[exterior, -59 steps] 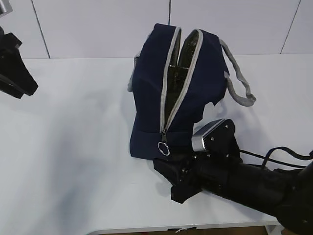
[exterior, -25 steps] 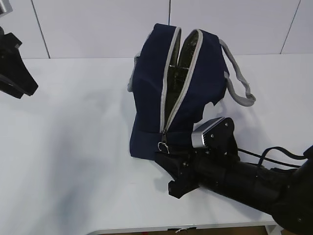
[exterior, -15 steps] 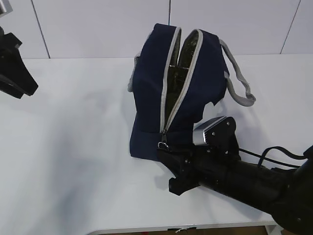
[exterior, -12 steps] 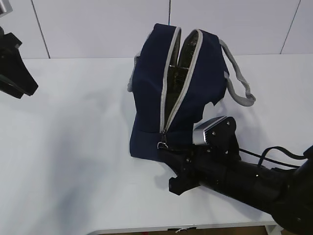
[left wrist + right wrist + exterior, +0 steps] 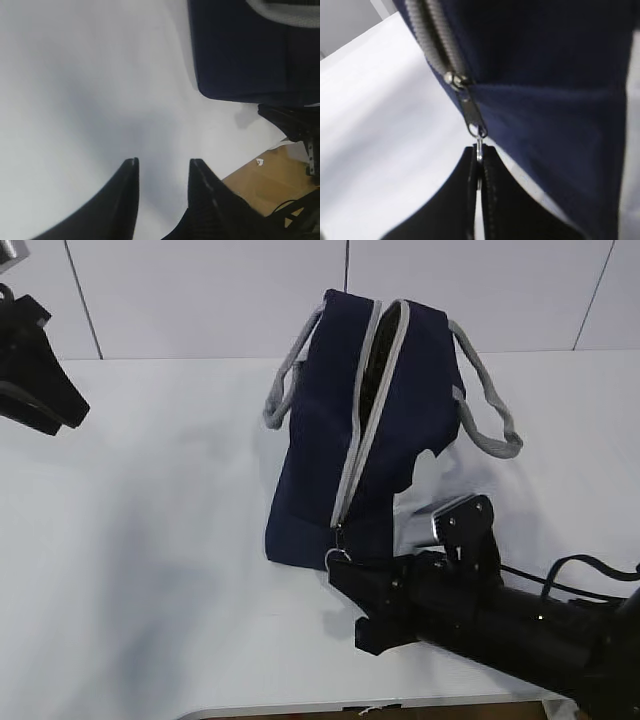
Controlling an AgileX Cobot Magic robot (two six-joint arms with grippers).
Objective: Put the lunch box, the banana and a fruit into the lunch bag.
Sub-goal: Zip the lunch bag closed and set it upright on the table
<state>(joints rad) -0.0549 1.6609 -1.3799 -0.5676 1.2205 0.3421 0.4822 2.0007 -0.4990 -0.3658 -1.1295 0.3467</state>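
Navy lunch bag (image 5: 320,460) upright, zip part-open

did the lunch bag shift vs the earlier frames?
Yes. The lunch bag top has swung toward the wall seam, its opening narrower. The right pincer grips the ring pull.

White table (image 5: 150,540), pale panelled wall (image 5: 200,290)
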